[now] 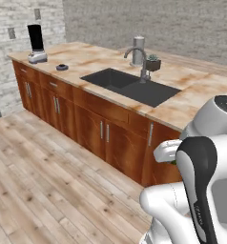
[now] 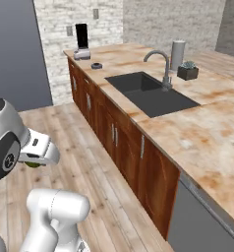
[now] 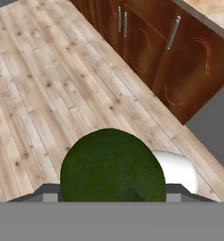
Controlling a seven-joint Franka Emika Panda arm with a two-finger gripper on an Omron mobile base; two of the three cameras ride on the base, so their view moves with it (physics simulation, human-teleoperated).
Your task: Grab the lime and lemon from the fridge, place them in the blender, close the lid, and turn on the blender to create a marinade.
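The dark green lime sits close to the hand camera, gripped between the fingers of my gripper, which is shut on it over the wooden floor. A sliver of the lime peeks out under the white hand; it also shows at the hand in the left base view. The blender stands at the far end of the counter, its black jar open on top. Its lid lies on the counter beside it. The fridge's dark grey side rises at the left. The lemon is out of view.
A dark sink with a curved faucet is set in the marble counter. Behind it stand a grey canister and a small potted plant. Brown cabinet doors line the counter front beside open wood floor.
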